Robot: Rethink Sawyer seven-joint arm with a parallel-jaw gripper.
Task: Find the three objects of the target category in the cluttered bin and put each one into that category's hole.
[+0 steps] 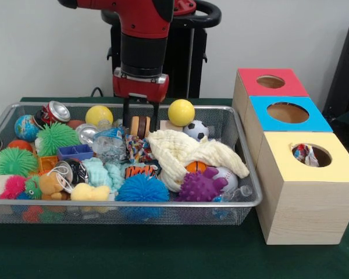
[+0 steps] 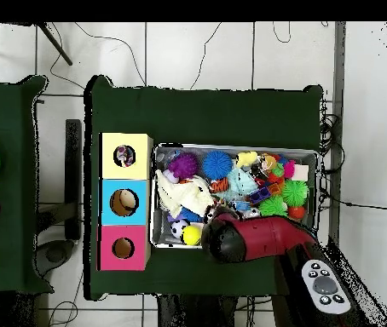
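A wire mesh bin (image 1: 128, 202) holds a heap of toys, balls, cloths and cans. My gripper (image 1: 141, 120) hangs low over the bin's back middle. Its two fingers (image 1: 126, 115) stand apart on either side of a brown-and-tan striped wooden piece (image 1: 140, 125), with a small gap showing, so it is open. To the right stand three wooden boxes with holes: red-topped (image 1: 271, 82), blue-topped (image 1: 288, 112) and yellow-topped (image 1: 311, 156). A colourful item (image 1: 305, 154) shows inside the yellow box's hole. In the overhead view the red arm (image 2: 239, 238) hides the gripper.
Close to the gripper lie a yellow ball (image 1: 181, 112), a soccer ball (image 1: 196, 129), a cream cloth (image 1: 186, 152) and a clear plastic bottle (image 1: 109, 142). A second yellow ball (image 1: 99, 115) and a can (image 1: 55, 111) sit back left. Spiky balls (image 1: 142, 189) fill the front.
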